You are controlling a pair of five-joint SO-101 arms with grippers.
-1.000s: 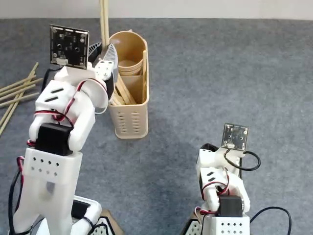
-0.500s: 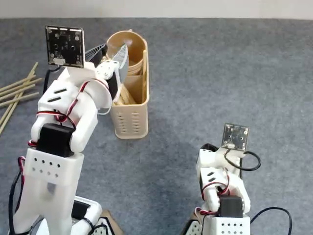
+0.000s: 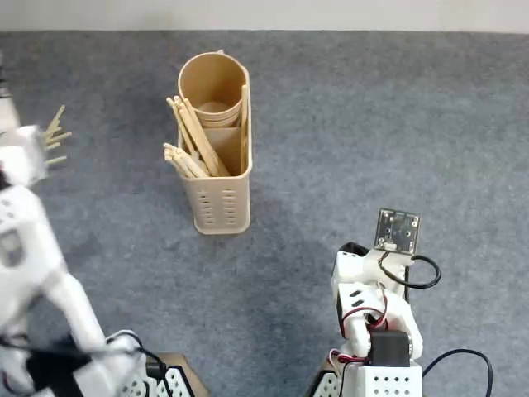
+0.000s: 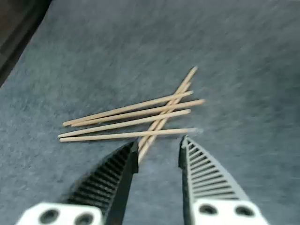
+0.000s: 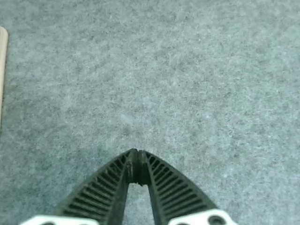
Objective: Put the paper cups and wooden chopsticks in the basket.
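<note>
A tan basket (image 3: 218, 203) stands upright on the grey carpet, holding a stack of paper cups (image 3: 211, 83) at its far end and several wooden chopsticks (image 3: 192, 141) leaning in its near part. More loose chopsticks (image 4: 136, 119) lie on the carpet at the far left; their tips (image 3: 56, 132) poke out past the left arm. My left gripper (image 4: 158, 146) hangs open well above those loose sticks, holding nothing. My right gripper (image 5: 137, 171) is shut and empty over bare carpet; its arm (image 3: 376, 310) sits folded at the lower right.
The left arm's white body (image 3: 33, 273) fills the left edge of the high view. A dark strip (image 4: 18, 28) borders the carpet beyond the loose sticks. Bare carpet lies right of the basket and between the arms.
The left arm let a chopstick go into the basket, then swung away left to hover over the loose chopsticks. The right arm has not moved.
</note>
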